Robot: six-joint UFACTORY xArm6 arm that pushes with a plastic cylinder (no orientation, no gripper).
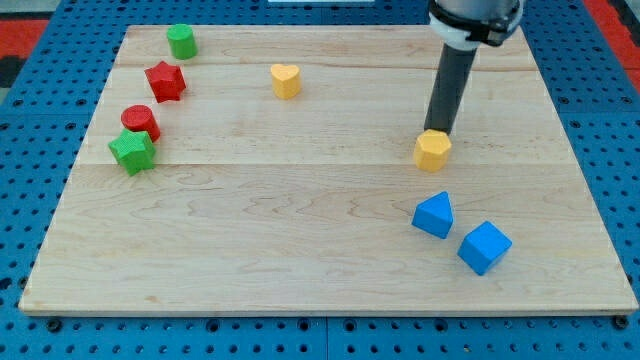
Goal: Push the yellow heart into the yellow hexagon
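No pincer on this rig, so nothing to call spread or pressed together; the arm ends in a plain dark rod. The tip (pixel 438 133) sits right at the top edge of the yellow hexagon (pixel 433 151), touching it or just about, on the side toward the view's top.

Risk: the tip is at the wrong block. Any slide toward the view's bottom likely shoves the hexagon away toward the blue blocks, one pyramid-like (pixel 434 215), one cube (pixel 484 247), and moves the target. The yellow heart (pixel 285 80) lies well apart, up and to the view's left, untouched. To push it the tip probably has to get round to its far left side; a straight run there risks clipping the heart off-centre and spinning it off line.

Pose: rod near upright, leaning slightly, wrist housing at the view's top right over the bench (pixel 300 250).

Red star (pixel 165 81), red cylinder (pixel 141 122), green star (pixel 132 151), green cylinder (pixel 181 41) cluster far left, clear of the path.
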